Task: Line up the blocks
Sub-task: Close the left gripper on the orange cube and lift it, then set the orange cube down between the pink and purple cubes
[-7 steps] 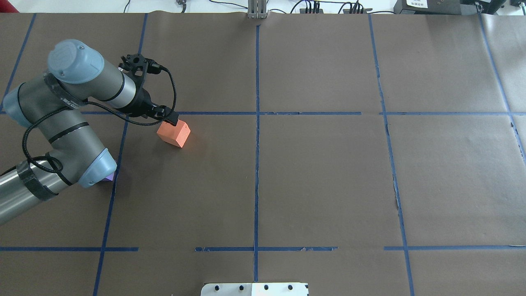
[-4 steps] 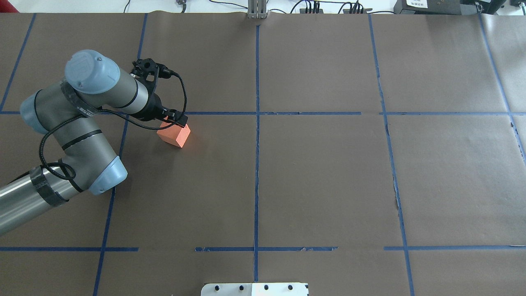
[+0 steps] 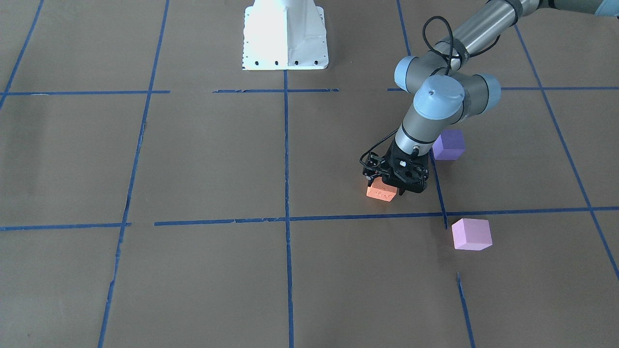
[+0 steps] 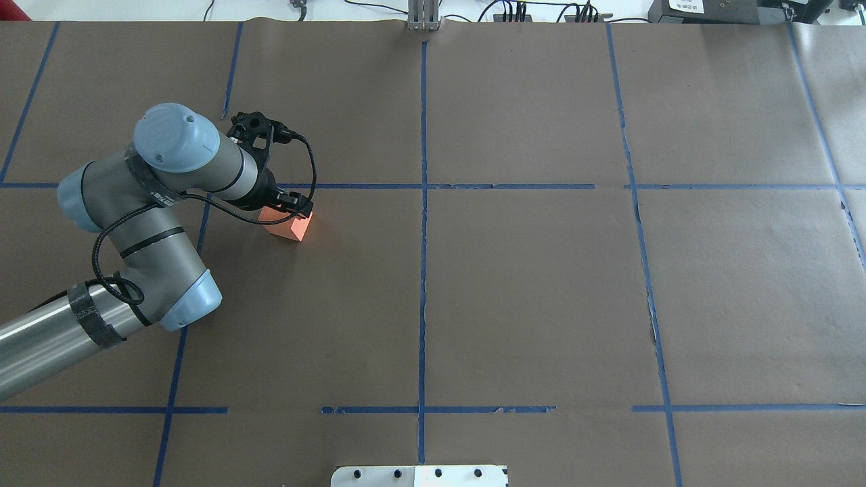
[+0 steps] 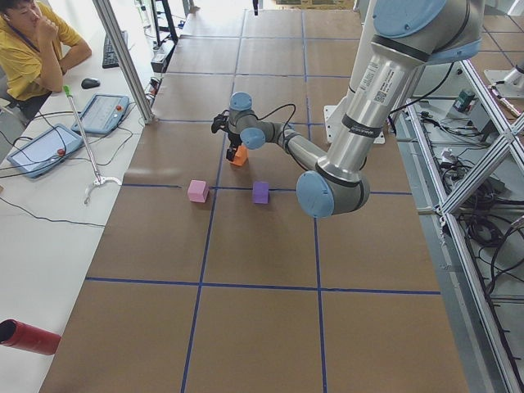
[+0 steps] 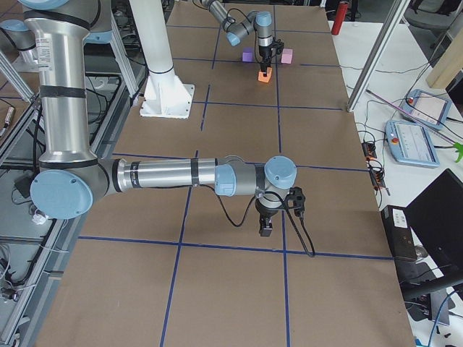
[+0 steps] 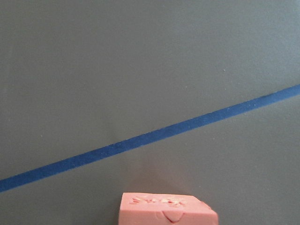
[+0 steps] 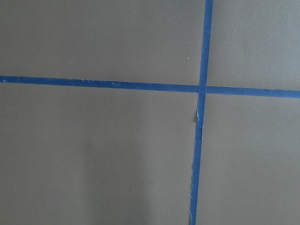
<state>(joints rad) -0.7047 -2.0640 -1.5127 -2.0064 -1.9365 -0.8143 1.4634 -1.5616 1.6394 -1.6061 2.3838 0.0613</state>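
The orange block [image 3: 381, 193] lies just on the robot's side of a blue tape line. It also shows in the overhead view [image 4: 293, 228] and at the bottom edge of the left wrist view [image 7: 168, 210]. My left gripper [image 3: 392, 186] hangs low, right over this block, and half covers it in the overhead view [image 4: 292, 206]. Its jaws look open. The dark purple block [image 3: 449, 144] sits beside the left arm's wrist. The pink-lilac block [image 3: 471, 234] lies apart, beyond the tape line. The arm hides both in the overhead view. My right gripper [image 6: 265, 230] shows only in the exterior right view, so I cannot tell its state.
The white robot base [image 3: 284, 34] stands at the table's near-robot edge. Blue tape lines [image 4: 423, 203] divide the brown paper into squares. The right wrist view shows a tape crossing [image 8: 202, 88]. An operator [image 5: 33, 49] sits at the far-left side bench.
My left arm has lowered its gripper over the orange block. The orange block has not moved.
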